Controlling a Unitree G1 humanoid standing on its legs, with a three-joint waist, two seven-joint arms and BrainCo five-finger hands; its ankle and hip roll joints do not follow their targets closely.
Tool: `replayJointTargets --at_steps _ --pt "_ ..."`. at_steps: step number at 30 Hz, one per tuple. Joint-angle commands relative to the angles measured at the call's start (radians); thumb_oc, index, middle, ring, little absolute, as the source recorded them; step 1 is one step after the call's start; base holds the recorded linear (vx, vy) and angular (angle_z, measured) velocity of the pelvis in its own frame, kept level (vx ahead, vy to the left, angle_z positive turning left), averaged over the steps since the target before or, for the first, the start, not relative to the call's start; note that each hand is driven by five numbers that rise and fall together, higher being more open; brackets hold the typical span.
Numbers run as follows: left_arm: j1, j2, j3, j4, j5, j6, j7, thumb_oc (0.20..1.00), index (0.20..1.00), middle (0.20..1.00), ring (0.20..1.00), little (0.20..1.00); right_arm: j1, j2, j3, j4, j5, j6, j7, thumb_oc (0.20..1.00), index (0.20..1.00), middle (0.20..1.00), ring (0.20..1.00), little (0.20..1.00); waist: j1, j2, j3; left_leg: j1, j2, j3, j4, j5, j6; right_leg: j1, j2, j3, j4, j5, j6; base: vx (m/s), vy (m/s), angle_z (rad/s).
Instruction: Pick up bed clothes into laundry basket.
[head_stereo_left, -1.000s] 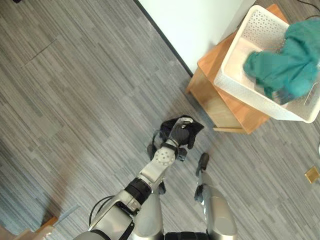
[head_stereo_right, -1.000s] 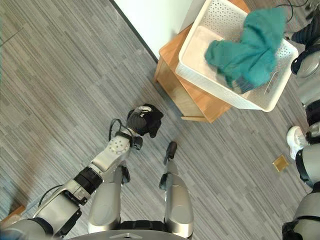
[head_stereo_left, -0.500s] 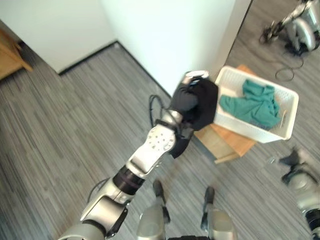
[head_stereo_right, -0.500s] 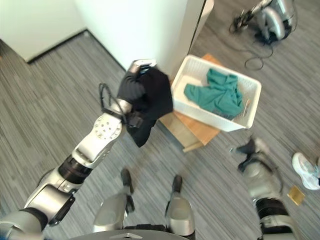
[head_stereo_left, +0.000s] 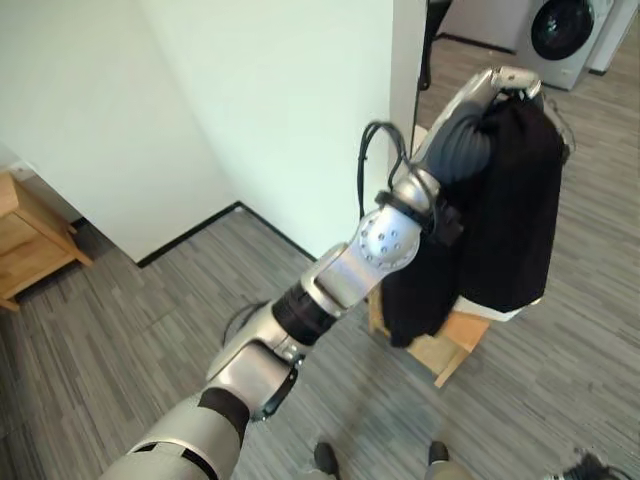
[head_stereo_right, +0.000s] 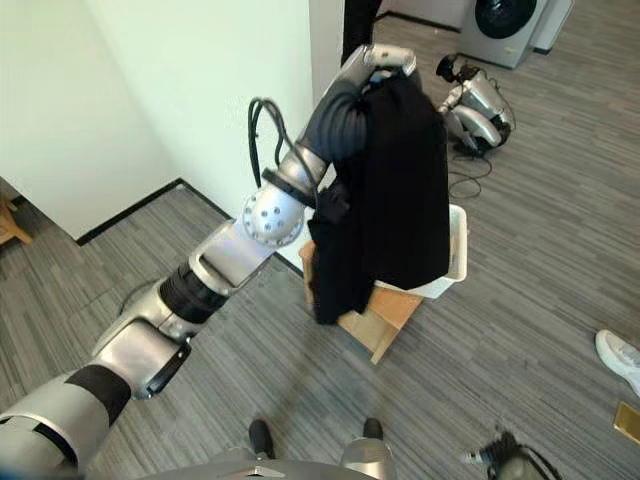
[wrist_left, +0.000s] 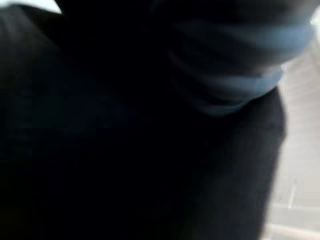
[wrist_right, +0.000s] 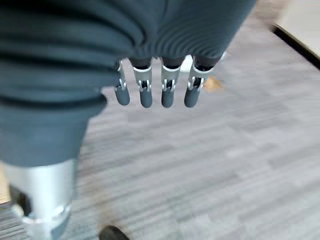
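The black garment (head_stereo_right: 400, 190) hangs across the white basket (head_stereo_right: 455, 250), probably blocking its mouth; grey floor (head_stereo_right: 540, 300) at right lies open.

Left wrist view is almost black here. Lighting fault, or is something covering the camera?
Left wrist view: no lighting fault; the black cloth gripped by the left hand hangs across the camera. Eye views: evenly lit, cloth hiding most of the basket. Right wrist view: right hand open over evenly lit floor.

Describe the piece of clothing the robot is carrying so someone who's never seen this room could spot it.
Start at the white wall corner, where the raised silver left arm ends in the left hand. From that hand hangs the black garment, draped down in front of the white laundry basket on its wooden stand. It is the one dark cloth held up off the floor.
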Motion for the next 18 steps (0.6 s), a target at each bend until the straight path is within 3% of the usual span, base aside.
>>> replayJointTargets --at_steps 1,5,8,18 --pt "-0.371 -0.045 0.027 0.258 -0.002 -0.031 0.098 0.2 0.2 0.2 0.2 0.2 -0.067 -0.041 0.041 0.028 0.06 -0.028 0.007 1.0 1.0 1.0 1.0 1.0 0.007 0.016 -0.021 0.033 0.055 -0.002 0.011 -0.116 -0.057 0.008 0.001 -0.007 0.017 -0.091 0.043 0.04 0.01 -0.1" --pt "-0.658 0.067 -0.054 0.555 -0.04 -0.017 0.153 0.2 0.2 0.2 0.2 0.2 -0.122 -0.014 0.11 0.065 0.055 -0.04 0.015 1.0 1.0 1.0 1.0 1.0 -0.025 0.026 -0.033 0.04 0.061 0.029 0.011 -0.122 -0.058 -0.012 0.0 0.006 0.017 -0.077 0.055 0.03 0.011 -0.19" --pt "-0.758 0.141 -0.104 0.69 -0.047 -0.021 0.146 0.2 0.2 0.2 0.2 0.2 -0.148 0.018 0.14 0.099 0.049 -0.044 0.021 1.0 1.0 1.0 1.0 1.0 -0.044 0.028 -0.042 0.049 0.065 0.057 0.011 -0.128 -0.058 -0.025 -0.002 0.015 0.017 -0.068 0.062 0.04 0.019 -0.24" --pt "-0.827 0.2 -0.139 0.768 -0.093 -0.022 0.148 0.2 0.2 0.2 0.2 0.2 -0.201 0.085 0.181 0.129 0.06 -0.028 0.046 1.0 1.0 1.0 1.0 1.0 -0.097 0.049 -0.057 0.088 0.058 0.14 0.011 -0.153 -0.057 -0.047 -0.013 0.035 0.017 -0.047 0.07 0.07 0.026 -0.19"
